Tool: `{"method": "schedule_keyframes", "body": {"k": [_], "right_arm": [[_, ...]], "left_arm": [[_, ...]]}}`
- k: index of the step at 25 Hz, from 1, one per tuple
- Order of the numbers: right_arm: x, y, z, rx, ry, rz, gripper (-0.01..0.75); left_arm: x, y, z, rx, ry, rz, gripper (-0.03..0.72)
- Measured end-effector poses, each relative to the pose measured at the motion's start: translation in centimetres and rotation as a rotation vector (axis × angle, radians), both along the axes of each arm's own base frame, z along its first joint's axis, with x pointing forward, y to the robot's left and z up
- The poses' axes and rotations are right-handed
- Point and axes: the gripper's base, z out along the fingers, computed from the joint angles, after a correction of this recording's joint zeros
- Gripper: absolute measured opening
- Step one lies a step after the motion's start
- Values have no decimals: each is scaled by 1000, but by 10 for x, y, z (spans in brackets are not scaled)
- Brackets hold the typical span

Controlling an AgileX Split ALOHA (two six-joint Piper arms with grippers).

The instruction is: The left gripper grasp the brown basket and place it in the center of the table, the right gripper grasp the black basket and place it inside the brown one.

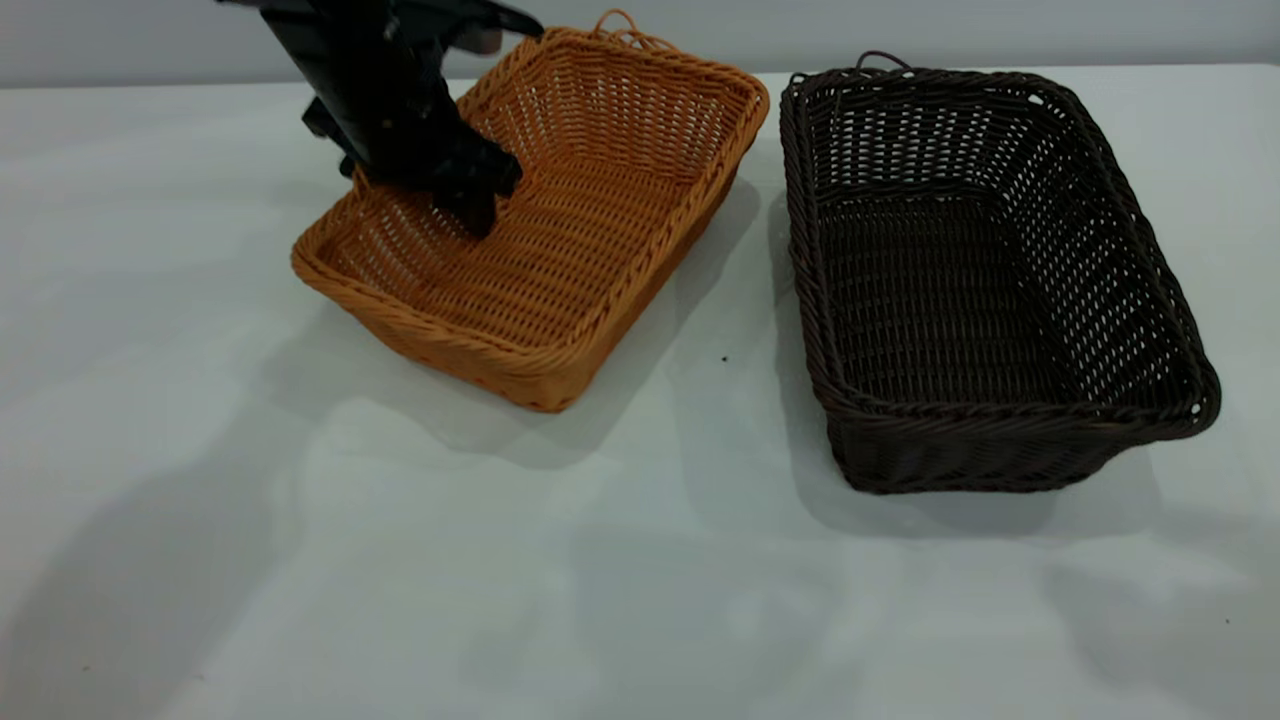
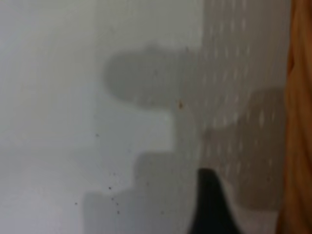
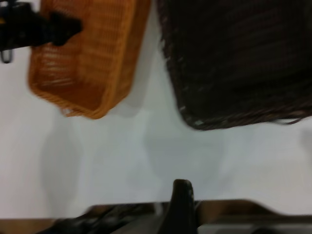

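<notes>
Your left end effector reaches down over the long left rim of the brown basket, one dark finger inside against the woven wall; the outer finger is hidden behind the claw body. It is still closing on that rim, and the basket sits flat on the tabletop. In the left wrist view you see only a dark fingertip over the pale tabletop, with the orange wicker just beside it.

The black basket rests flat, well to the right of that end effector and just beside the brown basket without touching it.

Your right end effector shows only in its own wrist view, a single dark finger above the tabletop, with the black basket ahead of it; you cannot tell how its fingers stand.
</notes>
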Motion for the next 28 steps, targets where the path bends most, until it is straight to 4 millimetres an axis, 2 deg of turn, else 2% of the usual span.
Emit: {"method": "schedule_keyframes", "body": {"k": [3,4,8,13,15,22,28], "right_arm": [[20,3,-19,72,88,-14,593],[26,3,-26,88,112,-26,593],[48,2,-60,129,241,-73,593],[66,4,-104,192,412,-136,593],[71,8,-119,208,462,-155,593],[81,35,-166,198,535,-207,593],[88,35,-204,197,571,-327,593]], "left_arm": [[2,-1,11,-4,15,5,143],[4,-3,21,-8,10,6,109],[11,4,69,11,-57,-15,97],[15,18,137,-22,-174,20,96],[13,18,154,-32,-205,22,96],[13,18,159,-43,-213,25,96],[13,18,159,-50,-215,28,96]]}}
